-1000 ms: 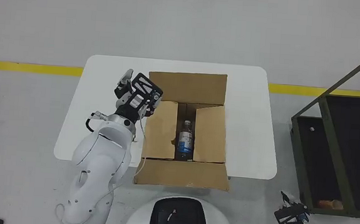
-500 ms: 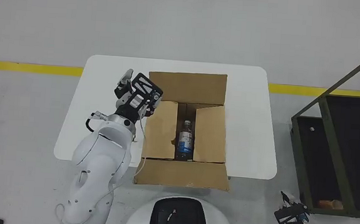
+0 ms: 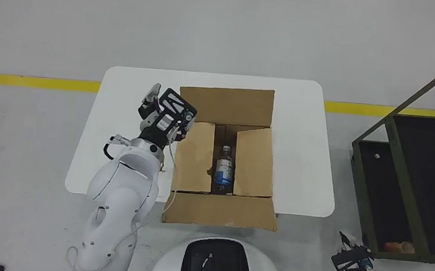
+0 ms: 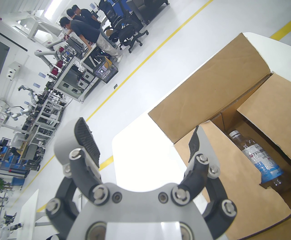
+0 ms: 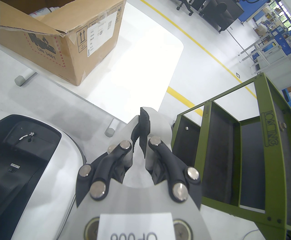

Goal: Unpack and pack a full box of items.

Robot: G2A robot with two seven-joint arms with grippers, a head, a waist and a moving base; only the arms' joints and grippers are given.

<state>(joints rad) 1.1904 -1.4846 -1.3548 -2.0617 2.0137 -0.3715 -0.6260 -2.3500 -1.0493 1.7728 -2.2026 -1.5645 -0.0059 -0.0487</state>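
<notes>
We see the open brown cardboard box (image 3: 227, 106) standing on the white rounded worktop (image 3: 300, 141), flaps spread. A clear plastic bottle (image 3: 224, 170) with a blue-and-white printed label lies inside it. The left pincer (image 4: 138, 127) hovers just beside the box's left flap, fingers apart and holding nothing. The right pincer (image 5: 142, 116) hangs off the worktop near the olive-green metal rack (image 5: 266, 102), fingers together and empty. A white shipping label and black handling marks sit on the box's side.

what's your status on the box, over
Left gripper open, empty, beside the box. Right gripper shut, empty, by the green cart. Bottle in box, side flaps half over it.
</notes>
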